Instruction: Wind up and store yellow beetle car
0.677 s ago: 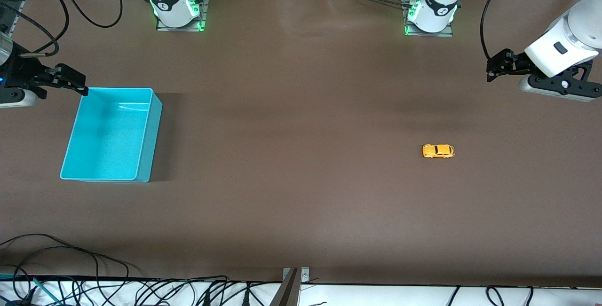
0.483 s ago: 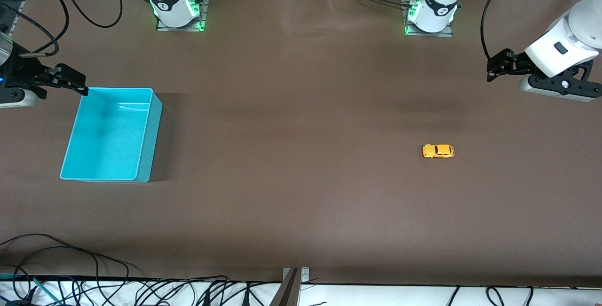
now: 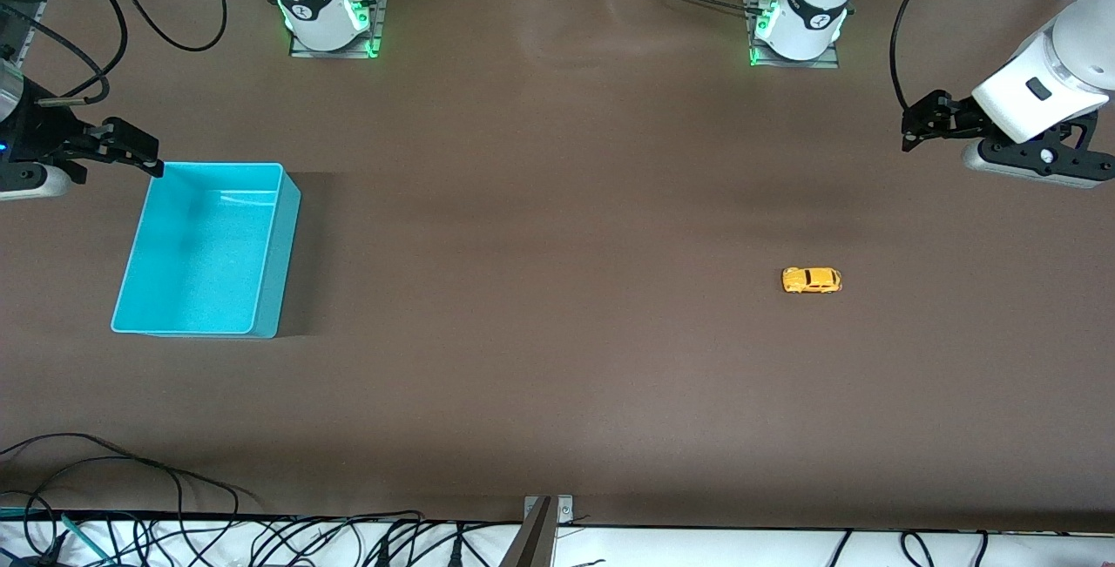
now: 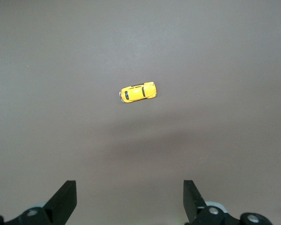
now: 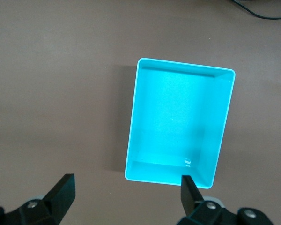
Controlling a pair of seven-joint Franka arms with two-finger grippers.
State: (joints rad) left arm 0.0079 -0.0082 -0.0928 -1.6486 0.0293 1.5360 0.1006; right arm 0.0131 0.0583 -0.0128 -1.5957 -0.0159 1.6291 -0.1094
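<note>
Two grippers are in view, both up in the air, spread wide and carrying nothing. The front view alone shows the whole layout: the yellow beetle car (image 3: pixel 812 280) sits on its wheels on the brown table (image 3: pixel 540 358) toward the left arm's end, and a turquoise bin (image 3: pixel 207 249) stands well apart from it toward the right arm's end. From the bin, the car lies at about 3 o'clock in that view.

The left wrist view shows the car (image 4: pixel 137 92) from above, dark windows visible, lying ahead of the two spread fingertips (image 4: pixel 65 197); the bin does not appear there. The right wrist view shows the bin (image 5: pixel 178 123) open-topped with nothing in it, its rim close by one fingertip (image 5: pixel 187 190); the car does not appear there.

The left gripper (image 3: pixel 916 124) hangs over bare table at roughly 1 o'clock from the car, its white forearm slanting in from the table's edge. The right gripper (image 3: pixel 131 151) hangs just beside the bin's corner at about 11 o'clock from the bin's middle, its fingers pointing toward the bin. Neither gripper touches anything.
</note>
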